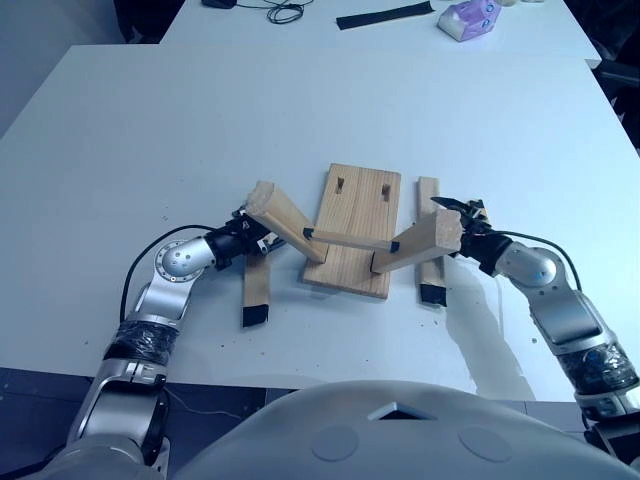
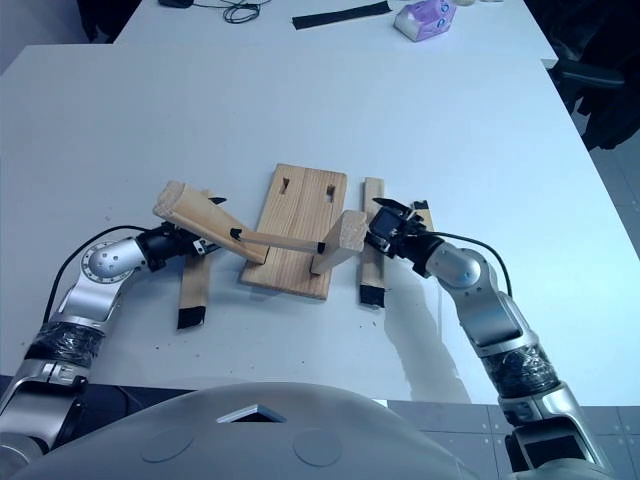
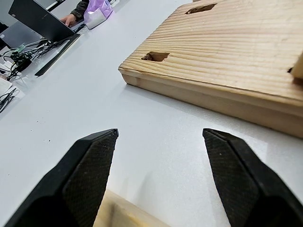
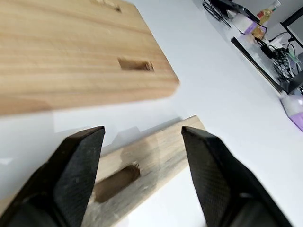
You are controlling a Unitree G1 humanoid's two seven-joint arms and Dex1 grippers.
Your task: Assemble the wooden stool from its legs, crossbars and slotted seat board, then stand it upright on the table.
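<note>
Left gripper [image 1: 255, 235], lower left: jaws spread wide, clamped across raised end of left leg [image 1: 283, 217], wood seated deep between them; right gripper [image 1: 462, 228], lower right: jaws part open just past raised end of right leg [image 1: 420, 247]; crossbar [image 1: 350, 243] joins both legs; their inner ends rest on seat board [image 1: 355, 205], flat on bench [image 1: 300, 110] at mid-frame; two loose legs [image 1: 257, 290] [image 1: 428, 195] flank it.
</note>
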